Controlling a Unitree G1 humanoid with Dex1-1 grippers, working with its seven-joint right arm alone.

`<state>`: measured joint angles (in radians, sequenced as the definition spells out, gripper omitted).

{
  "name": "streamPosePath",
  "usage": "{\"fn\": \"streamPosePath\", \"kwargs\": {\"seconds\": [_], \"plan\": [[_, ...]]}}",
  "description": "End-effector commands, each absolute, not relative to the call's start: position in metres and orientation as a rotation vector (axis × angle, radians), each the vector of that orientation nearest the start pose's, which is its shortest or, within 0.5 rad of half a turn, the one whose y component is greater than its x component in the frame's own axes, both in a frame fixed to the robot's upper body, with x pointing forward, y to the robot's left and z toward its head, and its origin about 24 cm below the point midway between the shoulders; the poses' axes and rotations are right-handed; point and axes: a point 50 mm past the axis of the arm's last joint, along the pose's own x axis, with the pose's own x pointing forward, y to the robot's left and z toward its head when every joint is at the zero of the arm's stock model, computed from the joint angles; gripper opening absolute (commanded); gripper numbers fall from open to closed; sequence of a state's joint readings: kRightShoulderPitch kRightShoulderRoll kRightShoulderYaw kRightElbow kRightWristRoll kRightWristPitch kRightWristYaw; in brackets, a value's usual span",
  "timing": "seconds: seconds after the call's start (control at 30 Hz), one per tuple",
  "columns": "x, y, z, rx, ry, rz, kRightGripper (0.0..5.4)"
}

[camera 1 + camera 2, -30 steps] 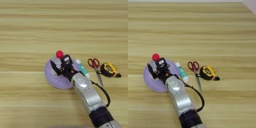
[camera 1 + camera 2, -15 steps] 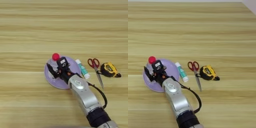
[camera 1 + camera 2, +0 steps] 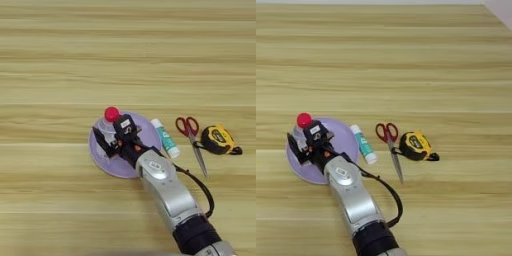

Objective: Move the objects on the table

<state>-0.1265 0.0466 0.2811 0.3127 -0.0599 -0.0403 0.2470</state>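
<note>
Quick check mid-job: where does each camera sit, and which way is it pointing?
Left eye view: on the head, looking down at the table; the right forearm enters from the bottom edge, its gripper over the plate.
Right eye view: same head, same downward look, reaching further right.
Both show the bottle, glue stick, scissors and tape measure.

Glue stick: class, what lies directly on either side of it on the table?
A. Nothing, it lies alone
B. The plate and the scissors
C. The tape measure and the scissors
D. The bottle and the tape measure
B: the glue stick lies on the wood just right of the plate, and the scissors come next on its other side, before the tape measure.
</note>
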Motion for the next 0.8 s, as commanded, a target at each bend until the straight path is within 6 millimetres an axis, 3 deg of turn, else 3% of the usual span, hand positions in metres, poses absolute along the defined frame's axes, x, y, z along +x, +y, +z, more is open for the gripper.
{"fn": "streamPosePath", "kwargs": {"seconds": [0.03, 0.37, 0.8], "plan": [[0.2693, -0.0431, 0.0364, -0.059, -0.006, 0.574, 4.25], [0.2696, -0.0432, 0.0361, -0.060, -0.005, 0.574, 5.29], [0.2692, -0.0432, 0.0369, -0.062, -0.009, 0.575, 5.38]]}}
